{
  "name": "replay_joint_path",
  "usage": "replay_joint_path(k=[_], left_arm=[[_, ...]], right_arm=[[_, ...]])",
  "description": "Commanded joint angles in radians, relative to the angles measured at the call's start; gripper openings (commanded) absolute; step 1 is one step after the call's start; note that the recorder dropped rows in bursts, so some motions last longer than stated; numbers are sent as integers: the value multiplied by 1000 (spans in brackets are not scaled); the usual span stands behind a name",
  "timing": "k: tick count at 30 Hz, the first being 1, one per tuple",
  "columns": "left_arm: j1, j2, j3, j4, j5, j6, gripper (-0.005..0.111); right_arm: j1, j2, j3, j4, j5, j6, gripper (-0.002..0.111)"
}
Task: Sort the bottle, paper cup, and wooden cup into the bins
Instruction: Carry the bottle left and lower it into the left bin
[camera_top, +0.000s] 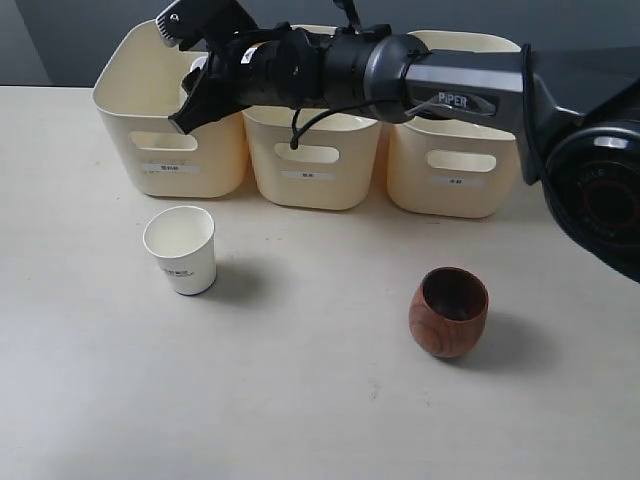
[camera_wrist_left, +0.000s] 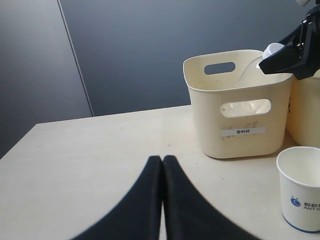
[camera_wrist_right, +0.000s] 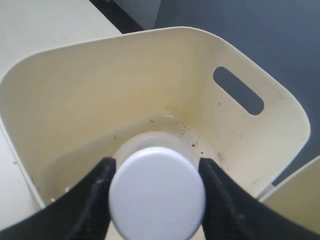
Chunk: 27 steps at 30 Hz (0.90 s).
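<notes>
Exterior: your right gripper (camera_top: 195, 75) is reaching across the three cream bins (camera_top: 320, 160), hanging over the leftmost one. The paper cup (camera_top: 181, 249) and round-bellied wooden cup (camera_top: 449, 311) are standing upright on the table (camera_top: 300, 400), well apart.

Left wrist: your left gripper (camera_wrist_left: 162, 165) is sitting with jaws clenched, nothing between them.

Right wrist: jaws are grasping the bottle (camera_wrist_right: 157, 192), white cap facing the camera, long axis pointing down into the tub.

The arm (camera_top: 440, 85) is wearing black and grey casing lettered PIPER, a black cable looping beneath, fingers (camera_wrist_left: 150, 200) showing black
</notes>
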<state>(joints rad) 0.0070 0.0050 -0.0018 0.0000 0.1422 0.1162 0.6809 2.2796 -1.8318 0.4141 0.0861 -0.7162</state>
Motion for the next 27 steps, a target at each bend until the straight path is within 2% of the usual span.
replay_joint_path(k=[1,12,14,19,24,27], left_arm=[[0,-5,2,0,-7,-1,0],[0,-5,2,0,-7,-1,0],[0,-5,2,0,-7,-1,0],[0,-5,2,0,-7,-1,0],[0,-5,2,0,-7,-1,0],[0,-5,2,0,-7,-1,0]], right_arm=[[-7,0,-8,2,1,2,-1],[-7,0,-8,4,27,2,-1],[-7,0,-8,2,37,2,5],[-7,0,-8,4,39,2,27],[-7,0,-8,4,39,2,30],[-7,0,-8,4,39,2,40]])
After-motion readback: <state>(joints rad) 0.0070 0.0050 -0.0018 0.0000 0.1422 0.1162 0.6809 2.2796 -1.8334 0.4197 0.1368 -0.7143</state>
